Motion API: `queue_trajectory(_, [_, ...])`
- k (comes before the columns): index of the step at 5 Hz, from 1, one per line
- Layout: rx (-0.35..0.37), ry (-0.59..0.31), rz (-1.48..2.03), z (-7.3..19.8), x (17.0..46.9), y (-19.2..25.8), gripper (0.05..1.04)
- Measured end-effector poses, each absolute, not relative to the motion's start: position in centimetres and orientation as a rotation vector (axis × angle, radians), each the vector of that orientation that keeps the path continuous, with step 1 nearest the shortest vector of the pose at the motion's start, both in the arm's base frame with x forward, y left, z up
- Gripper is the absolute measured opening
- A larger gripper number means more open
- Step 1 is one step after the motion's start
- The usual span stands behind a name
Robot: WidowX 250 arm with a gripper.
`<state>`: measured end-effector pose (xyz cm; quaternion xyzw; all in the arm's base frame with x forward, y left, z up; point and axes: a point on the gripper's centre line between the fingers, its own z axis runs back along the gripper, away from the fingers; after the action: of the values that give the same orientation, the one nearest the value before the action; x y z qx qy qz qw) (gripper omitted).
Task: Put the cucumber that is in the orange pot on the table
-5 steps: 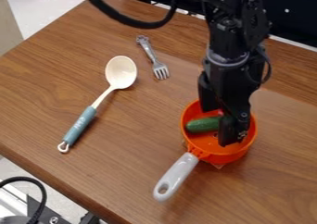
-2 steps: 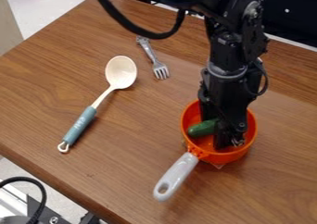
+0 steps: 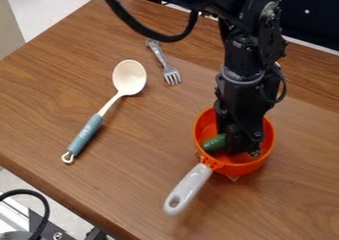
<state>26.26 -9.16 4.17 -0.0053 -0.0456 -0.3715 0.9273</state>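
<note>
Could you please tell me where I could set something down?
The wooden table is bare between the cream spoon with blue-green handle and the orange pot, and beyond the spoon, away from the pot. The pot's inside is crowded: black gripper, green cucumber.

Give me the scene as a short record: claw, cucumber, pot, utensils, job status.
claw: down inside the orange pot, at the cucumber; its grip cannot be told
cucumber: green, inside the pot, one end showing to the left of the claw, the rest hidden behind it
orange pot: upright on the wooden table, grey handle pointing toward the lower left
spoon: cream bowl, blue-green handle, lying left of the pot
fork: metal, between the spoon and the arm, tines toward the camera
job status: cucumber not yet on the table
</note>
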Motion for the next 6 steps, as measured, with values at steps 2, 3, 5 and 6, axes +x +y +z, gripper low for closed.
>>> queue_trajectory(2, [-0.043,-0.103,-0.779,6.5,25.9,-8.9,0.306])
queue_trajectory(3, [-0.091,-0.144,-0.766,8.6,26.2,-8.9,0.307])
queue_trajectory(5, [-0.025,-0.216,-0.576,9.4,30.1,-6.6,0.306])
queue_trajectory(6, [0.022,-0.222,-0.429,8.8,33.4,-4.4,0.306])
